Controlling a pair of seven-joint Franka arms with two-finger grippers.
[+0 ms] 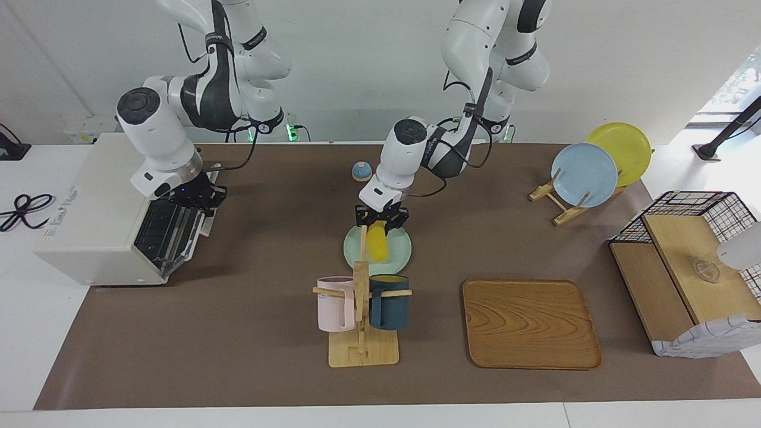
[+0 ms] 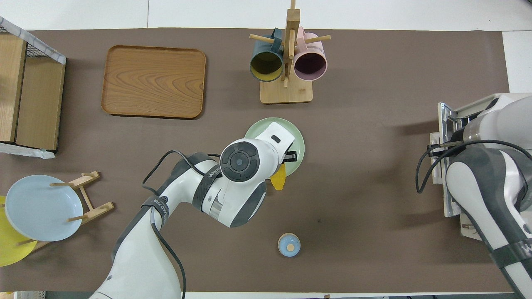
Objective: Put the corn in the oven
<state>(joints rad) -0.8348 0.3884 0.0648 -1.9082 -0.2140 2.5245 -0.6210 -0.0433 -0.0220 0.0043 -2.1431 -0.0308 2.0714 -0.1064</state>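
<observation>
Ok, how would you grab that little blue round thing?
Probably by the small tan knob on its top, coming straight down. The blue dome sits upright with nothing close around it, and its rounded sides would likely slip.

I list: green plate mid-table, mug rack near it, wooden tray, blue bell.

Corn over plate – mug rack farther out – oven at right arm's end
</observation>
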